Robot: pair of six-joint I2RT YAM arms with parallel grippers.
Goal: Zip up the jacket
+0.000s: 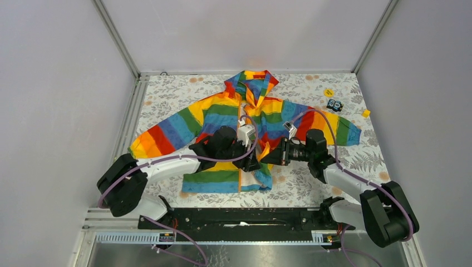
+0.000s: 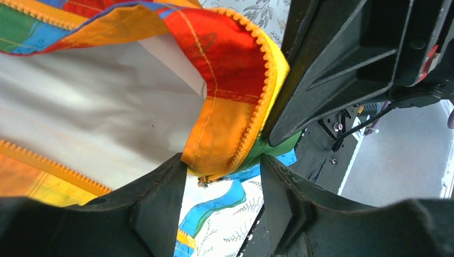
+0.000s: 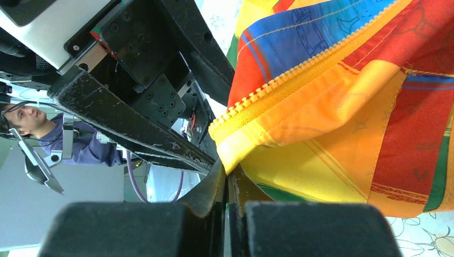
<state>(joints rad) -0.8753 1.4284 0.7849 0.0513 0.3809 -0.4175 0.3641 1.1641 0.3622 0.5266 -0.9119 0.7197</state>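
The jacket (image 1: 220, 114) lies spread mid-surface, hood toward the far edge, lower front open. Right end effector (image 3: 227, 176): fingers together, clamped on the jacket's edge by the orange zipper (image 3: 278, 93). Left end effector (image 2: 222, 174): fingers apart, straddling a folded zipper edge.

The left fingers (image 2: 155, 214) stand apart at the bottom of the frame. Between them dips a folded edge of the jacket (image 2: 230, 69), orange zipper teeth (image 2: 266, 96) outward, white lining (image 2: 80, 107) at left, leaf-printed counter (image 2: 230, 235) beneath.
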